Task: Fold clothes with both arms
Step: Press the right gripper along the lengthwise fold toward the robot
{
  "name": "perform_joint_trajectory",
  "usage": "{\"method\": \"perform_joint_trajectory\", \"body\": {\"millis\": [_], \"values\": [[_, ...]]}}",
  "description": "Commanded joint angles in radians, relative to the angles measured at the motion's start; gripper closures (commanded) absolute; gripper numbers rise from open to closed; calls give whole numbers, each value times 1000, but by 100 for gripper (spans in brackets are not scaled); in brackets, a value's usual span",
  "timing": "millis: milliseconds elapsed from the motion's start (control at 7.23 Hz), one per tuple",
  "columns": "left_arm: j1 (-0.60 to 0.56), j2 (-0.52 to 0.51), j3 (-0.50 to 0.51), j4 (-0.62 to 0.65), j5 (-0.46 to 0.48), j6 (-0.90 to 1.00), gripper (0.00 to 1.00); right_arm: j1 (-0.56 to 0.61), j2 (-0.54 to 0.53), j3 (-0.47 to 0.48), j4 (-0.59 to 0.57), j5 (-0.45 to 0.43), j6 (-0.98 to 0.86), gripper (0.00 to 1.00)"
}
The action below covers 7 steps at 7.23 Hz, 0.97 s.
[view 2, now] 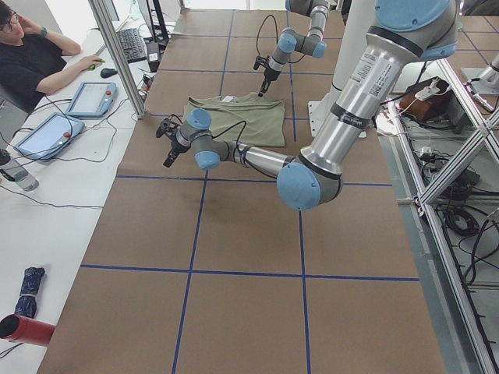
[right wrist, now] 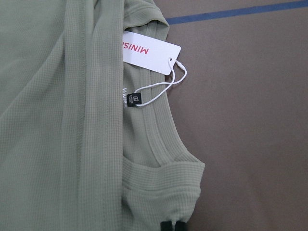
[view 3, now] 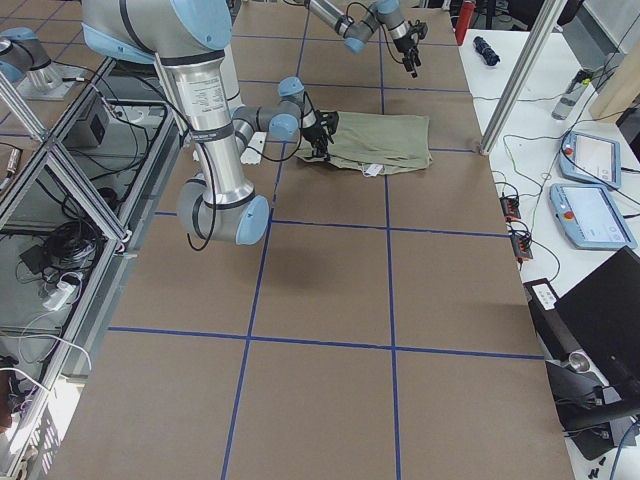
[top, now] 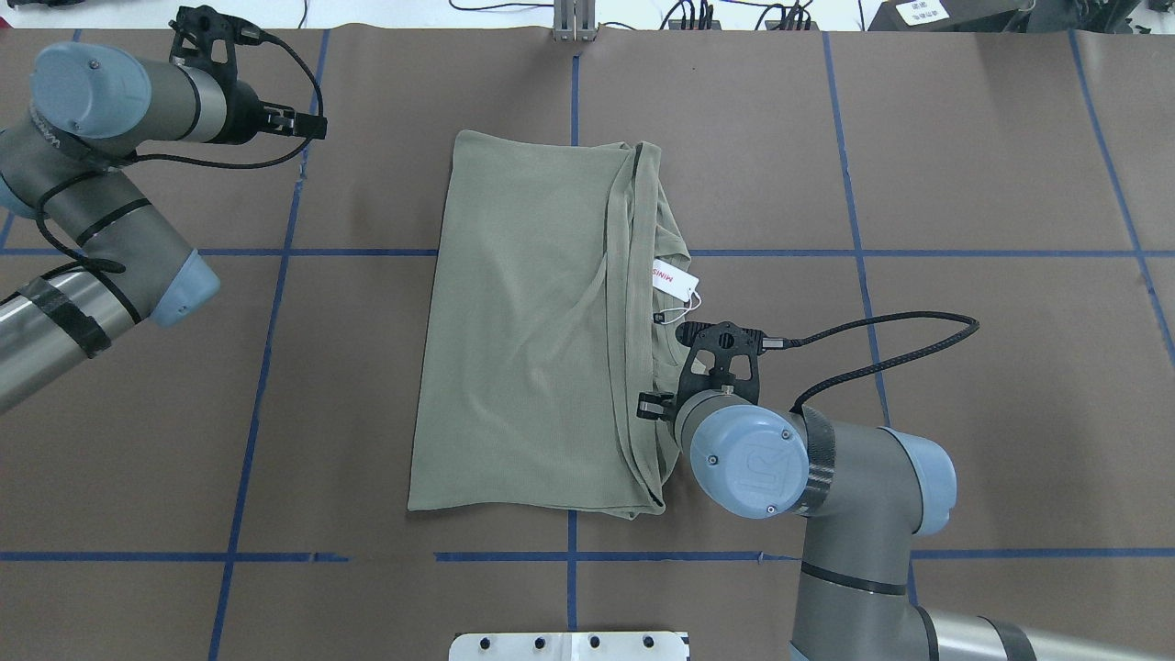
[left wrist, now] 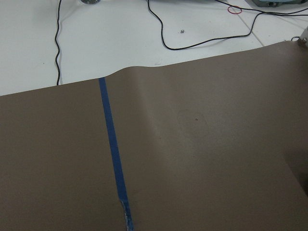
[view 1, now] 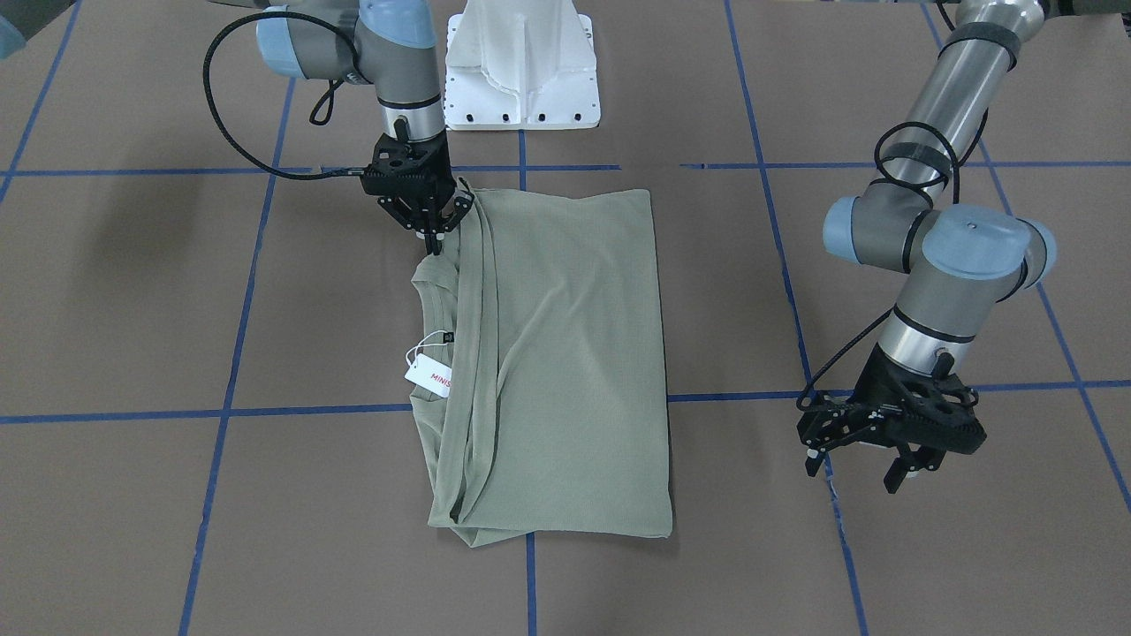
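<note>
Bright, even overhead light; a faint soft shadow beside my right arm [view 1: 389, 44] on the table [view 1: 132, 309]; focus crisp.

We count one shirt [view 1: 565, 353], with one white tag [view 1: 430, 375] and one small black label [right wrist: 137, 100] on it. We see two arms, the left arm [top: 110, 229] and the right arm [top: 854, 477]. There are two grippers, one per arm: the left gripper [view 1: 853, 473] and the right gripper [view 1: 435, 234]. There is one white base [view 1: 521, 79] and one table [view 1: 132, 309]. Off the table we count one person [view 2: 27, 58], two pendants (a near pendant [view 2: 43, 134] and a far pendant [view 2: 92, 97]), one keyboard [view 2: 132, 43], one red tube [view 2: 19, 327] and one dark bundle [view 2: 30, 284].
</note>
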Motion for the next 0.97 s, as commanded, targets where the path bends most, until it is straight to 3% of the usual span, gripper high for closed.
{"method": "perform_joint_trajectory", "body": {"millis": [0,277,415,553,692,830], "values": [[0,0,-7,0,0,2,0,30,14,-1,-15,45,-77,0],[0,0,-8,0,0,2,0,71,102,-16,-107,147,-199,0],[0,0,-8,0,-2,2,0,70,182,-76,-133,165,-260,0],[0,0,-8,0,0,2,0,65,272,-201,-143,179,-268,0],[0,0,-8,0,0,2,0,64,306,-254,-144,194,-276,18],[0,0,-8,0,0,0,0,64,298,-241,-162,228,-329,23]]}}
